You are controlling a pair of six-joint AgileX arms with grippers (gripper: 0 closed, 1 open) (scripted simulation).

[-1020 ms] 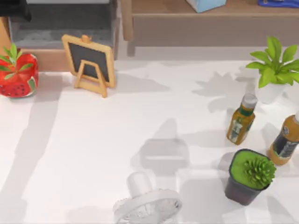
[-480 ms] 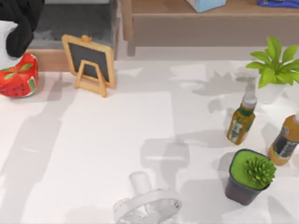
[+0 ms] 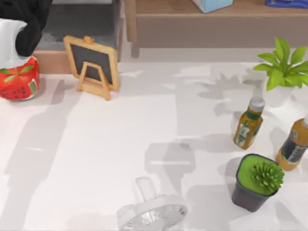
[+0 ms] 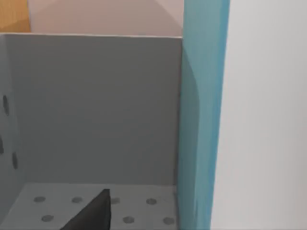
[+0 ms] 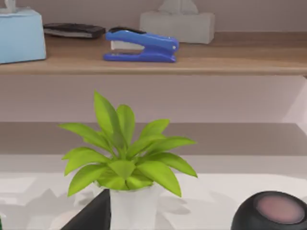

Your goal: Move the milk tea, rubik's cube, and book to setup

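My left arm (image 3: 24, 29) reaches over the table's far left corner, above the red watermelon pot (image 3: 17, 82) and beside the grey shelf compartment (image 3: 72, 24). In the left wrist view a tall slab with a teal edge (image 4: 201, 120) and a white face, the book by its look, stands close in front of that compartment's grey back wall (image 4: 96, 105). I cannot tell whether my left gripper holds it. The milk tea and the rubik's cube are out of view. The right wrist view faces a leafy plant (image 5: 124, 158) at the table's right.
A small chalkboard easel (image 3: 91, 65) stands at the back left. Two amber bottles (image 3: 249, 122) (image 3: 293, 144), a succulent pot (image 3: 255, 183) and a leafy plant (image 3: 284, 72) crowd the right side. A white fan (image 3: 151, 211) sits at the front. The wooden shelf (image 5: 192, 60) holds a blue stapler (image 5: 141, 45).
My left arm has come into the top view's far left corner and now covers the leaves of the red pot. Shadows on the table have shifted.
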